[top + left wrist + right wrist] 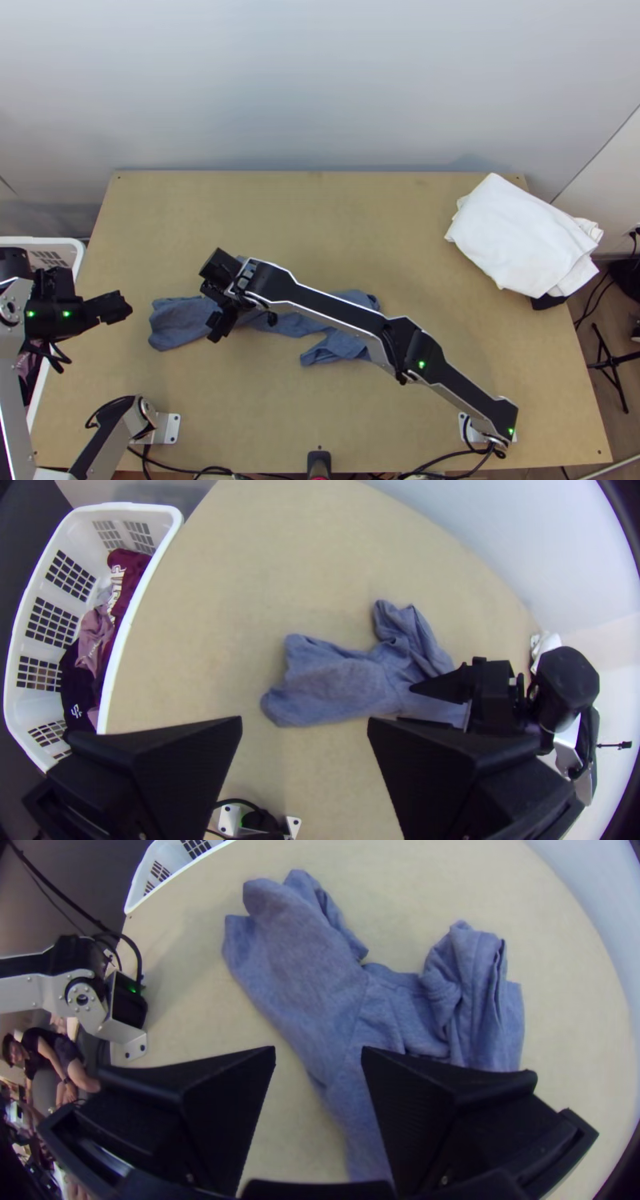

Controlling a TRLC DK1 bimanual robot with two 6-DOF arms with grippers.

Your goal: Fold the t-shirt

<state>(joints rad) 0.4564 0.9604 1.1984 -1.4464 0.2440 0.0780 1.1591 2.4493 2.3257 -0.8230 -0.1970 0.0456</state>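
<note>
T-shirt (178,322), blue-grey: bunched on table (448,384), left of ctr to ctr in top view, unfolded state, no neat edges. Long axis approx. L–R across frame, w/ loose lobe toward lower ctr.

R gripper (319,1052): fingers apart, nothing betw. them; sits left of ctr in top view, over shirt's left half. Contact w/ cloth: can't tell. R arm (344,308) crosses above shirt's ctr, hiding part.

L gripper (305,720): fingers wide apart, empty; at left of top view, well off shirt's left end, roughly in line w/ long axis. R gripper = nearer.

Est.: early stage, prob. spreading before any fold. Next prob. needs R to pinch an edge, L to come rightward for left end. Risk: grabbing >1 layer, arms crowding.

Misc.: white cloth (516,236) upper rt; basket (78,254) left edge.
</note>
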